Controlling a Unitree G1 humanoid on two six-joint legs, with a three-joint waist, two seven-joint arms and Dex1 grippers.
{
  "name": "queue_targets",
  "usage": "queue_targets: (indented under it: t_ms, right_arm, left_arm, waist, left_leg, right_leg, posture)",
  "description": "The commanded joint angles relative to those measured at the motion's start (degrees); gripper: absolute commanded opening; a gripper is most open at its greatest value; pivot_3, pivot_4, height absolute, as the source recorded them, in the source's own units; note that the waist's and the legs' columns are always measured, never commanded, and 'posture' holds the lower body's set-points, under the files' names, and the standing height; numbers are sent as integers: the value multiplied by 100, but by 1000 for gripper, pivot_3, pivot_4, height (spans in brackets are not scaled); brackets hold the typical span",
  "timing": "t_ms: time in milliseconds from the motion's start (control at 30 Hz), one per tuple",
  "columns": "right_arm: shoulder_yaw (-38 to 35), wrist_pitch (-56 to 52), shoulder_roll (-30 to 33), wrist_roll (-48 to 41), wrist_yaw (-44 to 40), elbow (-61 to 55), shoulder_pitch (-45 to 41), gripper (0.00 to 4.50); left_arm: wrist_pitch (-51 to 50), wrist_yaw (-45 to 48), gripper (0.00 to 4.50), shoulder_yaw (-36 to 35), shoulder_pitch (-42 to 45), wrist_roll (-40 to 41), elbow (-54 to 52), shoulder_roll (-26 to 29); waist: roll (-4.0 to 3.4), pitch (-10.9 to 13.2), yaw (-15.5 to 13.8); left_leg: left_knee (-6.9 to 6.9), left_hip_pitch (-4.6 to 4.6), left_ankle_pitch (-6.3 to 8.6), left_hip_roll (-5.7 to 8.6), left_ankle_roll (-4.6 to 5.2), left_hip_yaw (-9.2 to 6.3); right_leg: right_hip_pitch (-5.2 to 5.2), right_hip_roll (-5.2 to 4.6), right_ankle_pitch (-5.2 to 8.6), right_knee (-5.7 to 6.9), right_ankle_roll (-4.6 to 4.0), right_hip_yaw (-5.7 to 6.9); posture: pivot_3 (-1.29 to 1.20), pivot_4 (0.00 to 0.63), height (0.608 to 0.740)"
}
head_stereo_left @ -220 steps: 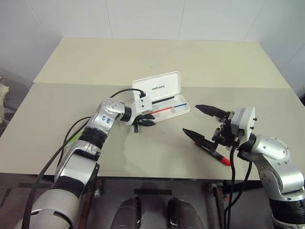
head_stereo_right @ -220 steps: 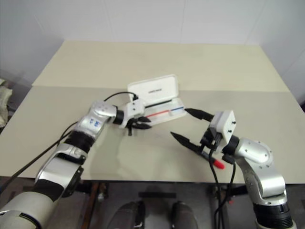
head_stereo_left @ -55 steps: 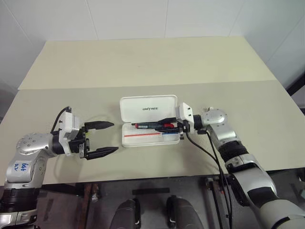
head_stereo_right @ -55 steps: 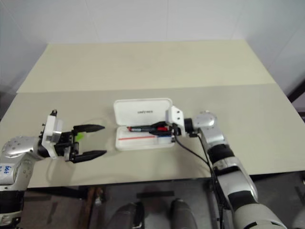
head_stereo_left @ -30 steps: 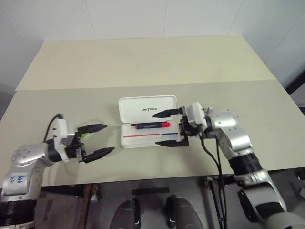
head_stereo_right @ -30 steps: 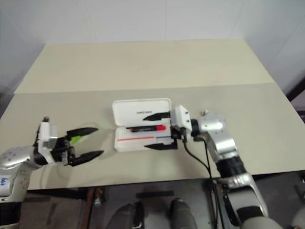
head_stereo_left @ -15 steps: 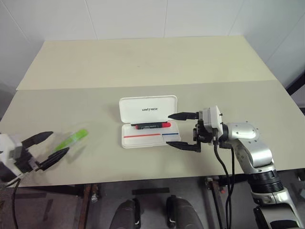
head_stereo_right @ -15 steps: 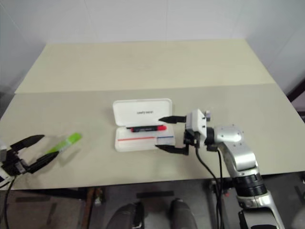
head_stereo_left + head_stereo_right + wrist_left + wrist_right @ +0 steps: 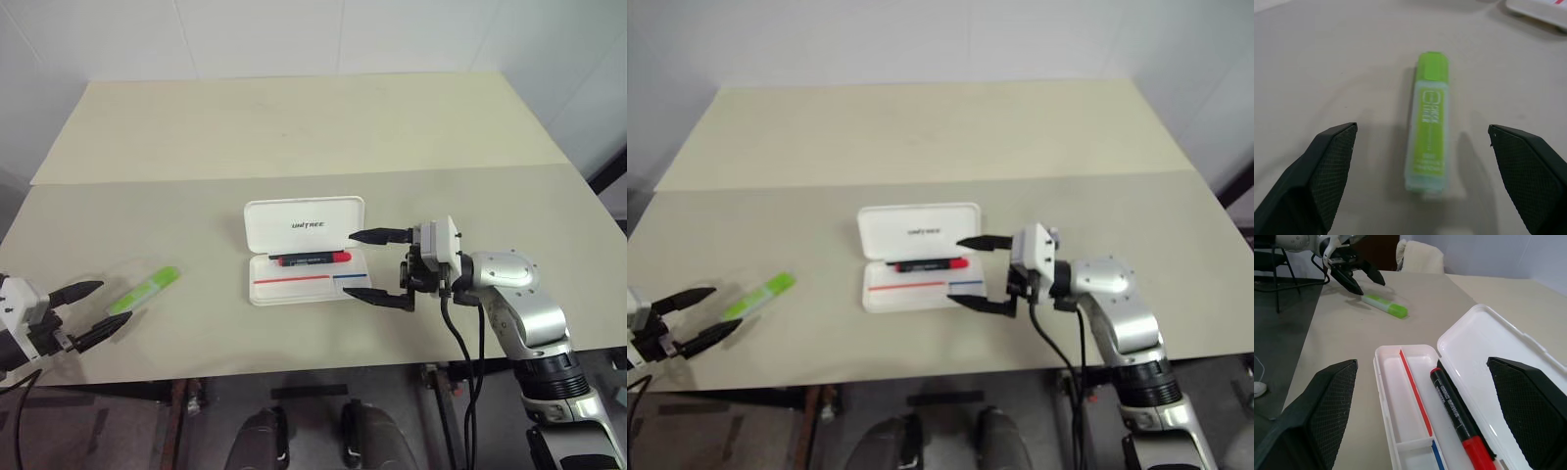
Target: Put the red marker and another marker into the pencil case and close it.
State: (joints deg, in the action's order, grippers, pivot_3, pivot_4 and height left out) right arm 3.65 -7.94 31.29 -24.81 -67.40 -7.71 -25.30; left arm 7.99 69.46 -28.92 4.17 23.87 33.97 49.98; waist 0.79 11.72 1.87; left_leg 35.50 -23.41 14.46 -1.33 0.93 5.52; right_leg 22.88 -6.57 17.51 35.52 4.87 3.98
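**A:** Where is the pencil case (image 9: 306, 253)?

**B:** Open at the middle of the beige tabletop (image 9: 294, 127), its lid tipped back toward the far edge with dark logo text showing. The tray faces up, with a thin red stripe and a blue stripe along its floor.

**A:** And the red marker (image 9: 312, 258)?

**B:** Lying inside the pencil case, lengthwise along the hinge side of the tray, red cap toward the case's right end.

**A:** The other marker?

**B:** The light green highlighter (image 9: 144, 290) lies flat on the tabletop, well to the left of the pencil case, angled with its greener cap end toward the case.

**A:** What are the hands doing?

**B:** The right hand (image 9: 374, 265) sits just off the pencil case's right end, pointing at it, its two black fingers spread wide and holding nothing. The left hand (image 9: 91, 309) is far left of the pencil case, near the tabletop's front corner, fingers also spread wide and empty. It points at the highlighter, which lies just beyond its fingertips, not touched.
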Motion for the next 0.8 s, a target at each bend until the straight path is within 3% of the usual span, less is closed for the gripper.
queue_targets:
  t_ms: [33, 267, 600, 633, 800]
  right_arm:
    - [-198, -82, 145, -206, 39, -416, 75, 4479]
    - [-246, -278, 337, -326, 80, -717, 119, 4479]
    - [-283, -353, 439, -383, 133, -837, 108, 4500]
    - [-282, -348, 441, -376, 131, -835, 106, 4500]
    - [-259, -330, 433, -340, 133, -795, 92, 4500]
  left_arm:
    - [265, -7, 4500, 127, 180, -155, 358, 6]
    - [624, 23, 4500, 421, 496, -345, 1077, -6]
    - [916, -112, 1204, 529, 585, -372, 1205, -160]
    - [907, -127, 1014, 527, 554, -353, 1138, -202]
    - [553, -110, 1023, 404, 481, 66, 477, -457]
  waist:
    - [0, 0, 1]
    - [6, -4, -15]
    - [6, -4, -20]
    - [5, -4, -20]
    - [4, -4, -46]
  left_leg:
    - [0, 0, 0, -1, 0, 4]
    - [19, 1, 1, -6, 3, 13]
    - [47, 7, 1, -22, -3, 11]
    - [47, 7, 0, -24, -5, 11]
    - [45, 4, 0, -25, -5, 11]
  right_leg:
    - [1, 0, 0, 2, 0, 4]
    - [5, -2, -1, 21, -1, 42]
    - [-2, -2, -14, 37, -23, 29]
    - [-3, -2, -15, 37, -24, 29]
    - [-4, -3, -15, 30, -25, 29]
  posture:
    - [0, 150, 740]
    - [0, 150, 740]
    - [0, 150, 740]
    - [0, 150, 740]
    - [0, 150, 740]
